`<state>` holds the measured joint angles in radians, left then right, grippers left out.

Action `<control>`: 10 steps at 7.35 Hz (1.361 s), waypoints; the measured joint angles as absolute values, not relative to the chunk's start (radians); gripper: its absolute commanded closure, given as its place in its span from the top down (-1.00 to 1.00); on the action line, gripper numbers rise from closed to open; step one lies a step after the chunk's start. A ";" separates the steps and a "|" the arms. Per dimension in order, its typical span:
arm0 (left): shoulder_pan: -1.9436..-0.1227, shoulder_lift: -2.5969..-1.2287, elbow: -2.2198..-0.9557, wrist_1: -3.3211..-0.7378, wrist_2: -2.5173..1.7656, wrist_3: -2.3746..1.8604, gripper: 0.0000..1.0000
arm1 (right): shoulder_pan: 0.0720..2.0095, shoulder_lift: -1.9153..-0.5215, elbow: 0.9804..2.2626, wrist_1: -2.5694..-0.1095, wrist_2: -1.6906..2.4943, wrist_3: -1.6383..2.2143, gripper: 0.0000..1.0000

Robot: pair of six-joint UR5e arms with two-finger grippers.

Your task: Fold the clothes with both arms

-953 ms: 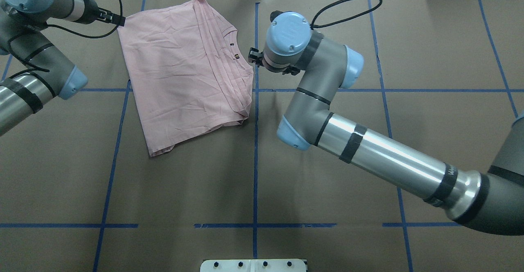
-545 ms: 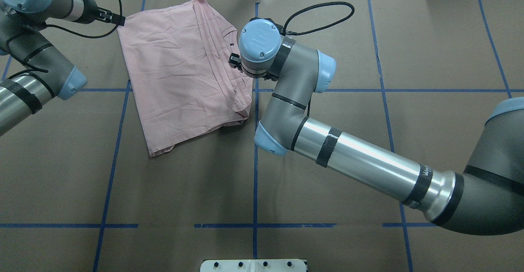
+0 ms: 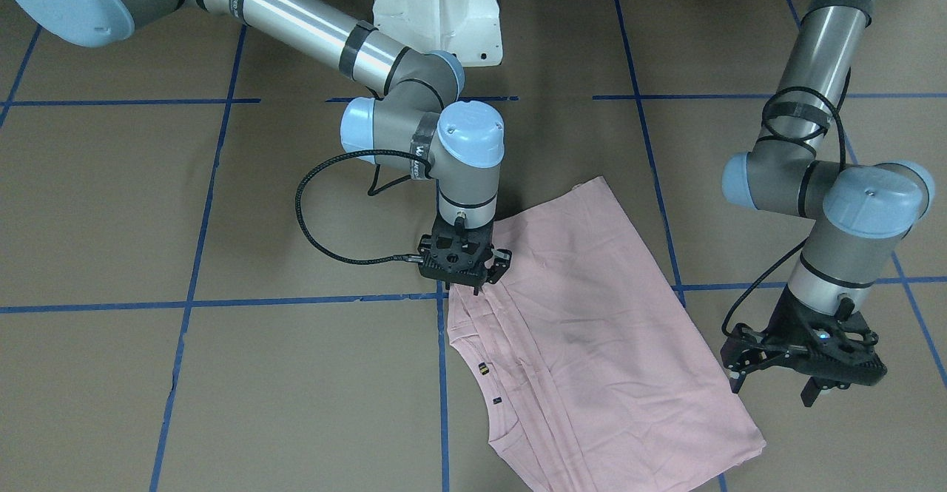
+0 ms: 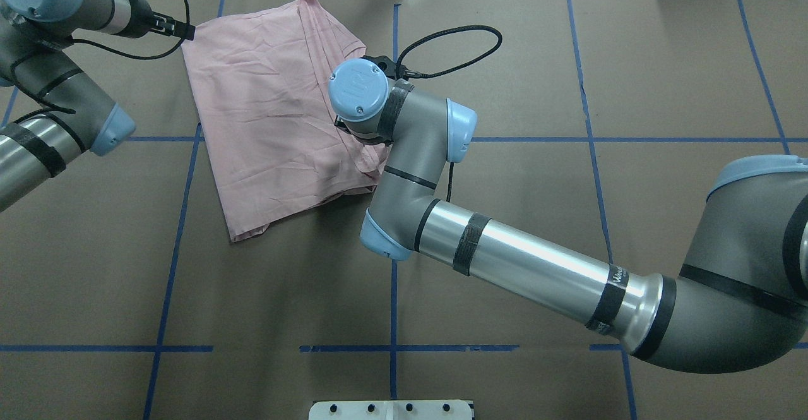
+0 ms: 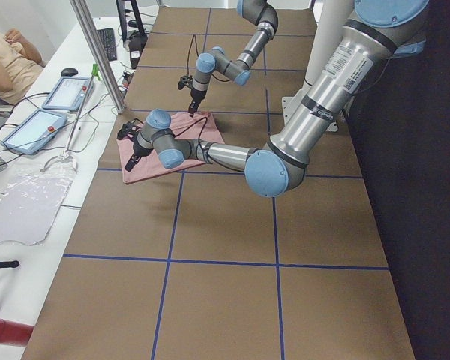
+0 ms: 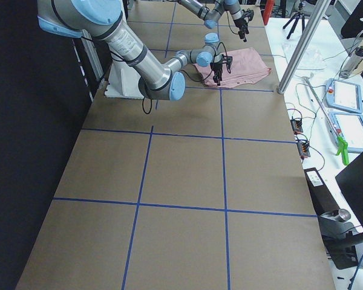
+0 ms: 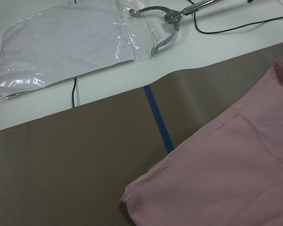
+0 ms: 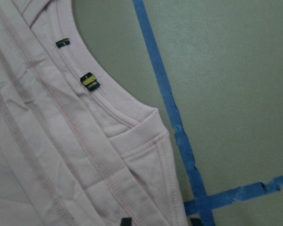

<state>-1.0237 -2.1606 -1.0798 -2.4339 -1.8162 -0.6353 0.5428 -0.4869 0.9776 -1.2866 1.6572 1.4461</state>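
Note:
The pale pink T-shirt (image 3: 592,344) lies folded flat on the brown table, also in the overhead view (image 4: 271,110). Its ribbed collar and small tags (image 8: 89,81) show in the right wrist view, next to a blue tape cross. My right gripper (image 3: 473,283) points down over the shirt's layered collar-side edge, jaws apart, holding nothing. The right wrist hides that gripper in the overhead view. My left gripper (image 3: 771,390) hovers open beside the shirt's far corner, also in the overhead view (image 4: 186,30). The left wrist view shows that corner (image 7: 226,188) with no fingers in sight.
The white pedestal base (image 3: 436,4) stands at the robot's side. Blue tape lines (image 4: 394,249) grid the brown table. Past the far edge, a white surface holds a plastic bag (image 7: 61,47) and a metal tool (image 7: 162,23). Tablets (image 5: 67,94) lie on a side table.
My right arm has swung left, from beside the collar edge to over the shirt's right edge. The left arm and the shirt have not moved.

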 measured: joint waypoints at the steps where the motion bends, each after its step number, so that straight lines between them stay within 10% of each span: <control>1: -1.023 -2.160 -1.080 -2.434 -1.816 -0.639 1.00 | 0.542 -0.487 0.977 -1.295 1.656 1.434 0.02; 4: -1.022 -2.158 -1.080 -2.434 -1.816 -0.641 1.00 | 0.536 -0.491 0.977 -1.299 1.655 1.433 0.00; 7: -1.022 -2.158 -1.079 -2.434 -1.816 -0.640 1.00 | 0.528 -0.492 0.977 -1.300 1.654 1.442 -1.00; 10: -1.022 -2.158 -1.080 -2.434 -1.816 -0.640 1.00 | 0.525 -0.494 0.981 -1.311 1.654 1.440 -1.00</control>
<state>-1.0216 -2.1583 -1.0799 -2.4344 -1.8162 -0.6397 0.5246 -0.4939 0.9812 -1.3109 1.6540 1.4397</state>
